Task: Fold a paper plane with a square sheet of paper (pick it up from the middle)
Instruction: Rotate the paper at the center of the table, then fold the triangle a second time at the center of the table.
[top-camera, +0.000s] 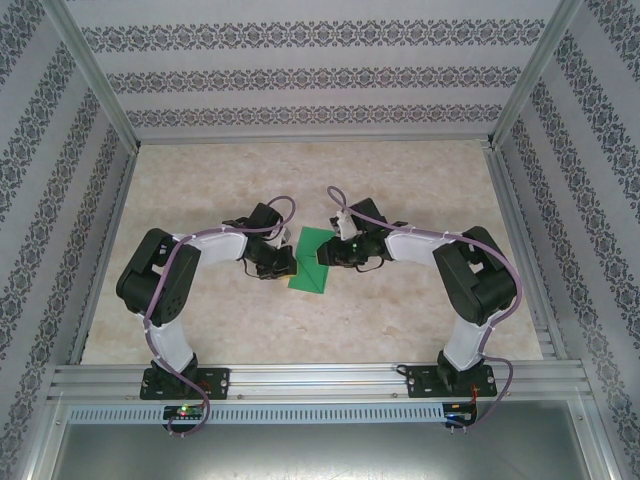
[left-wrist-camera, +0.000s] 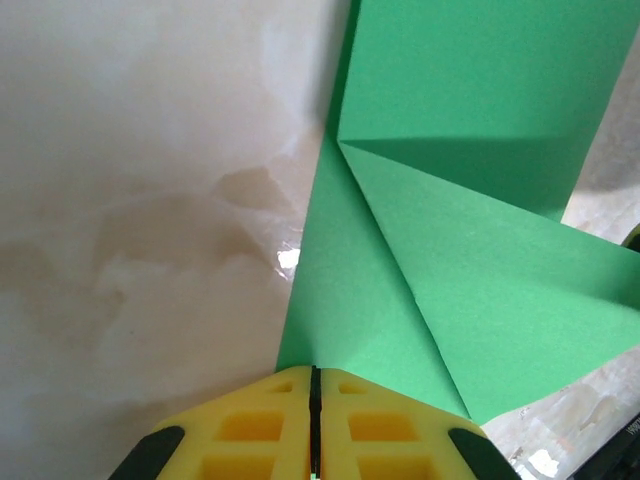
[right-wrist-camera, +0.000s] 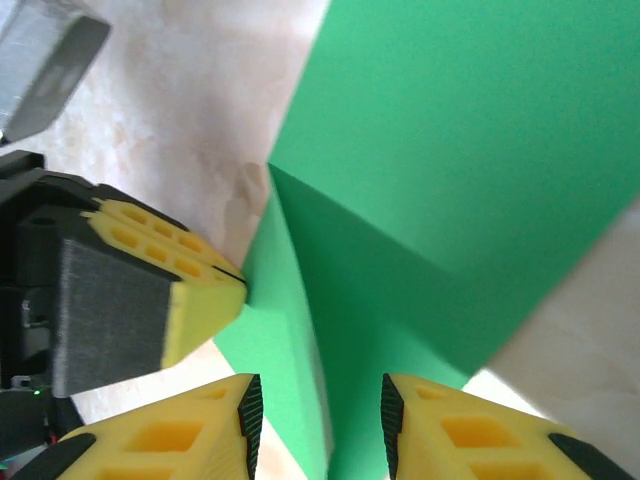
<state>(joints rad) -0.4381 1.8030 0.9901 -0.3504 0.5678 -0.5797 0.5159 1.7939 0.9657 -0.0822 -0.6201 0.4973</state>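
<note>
Top external view: the square sheet of paper (top-camera: 308, 272) lies just below the middle of the frame on the pale marbled table (top-camera: 300, 180), between the two arms. It is bright green and partly folded. The left gripper (top-camera: 285, 265) reaches it from the left and the right gripper (top-camera: 338, 255) from the right, both touching or overlapping its edges.

Left wrist view: the left gripper (left-wrist-camera: 313, 375) sits at the bottom centre, its yellow fingers pressed together with only a thin dark seam between them. Their tips meet the lower edge of the paper (left-wrist-camera: 450, 300). The sheet spreads up and to the right and shows creases that run out from a point near the middle of the frame. I cannot tell whether any paper is nipped in the seam.

Right wrist view: the right gripper (right-wrist-camera: 320, 390) is at the bottom, its two fingers standing apart. A raised fold of the paper (right-wrist-camera: 450, 150) runs down between them, close to the left-hand finger, and neither pad clearly presses it. At mid-left of this frame the closed tips of the left gripper (right-wrist-camera: 235, 285) touch the paper's edge.
</note>
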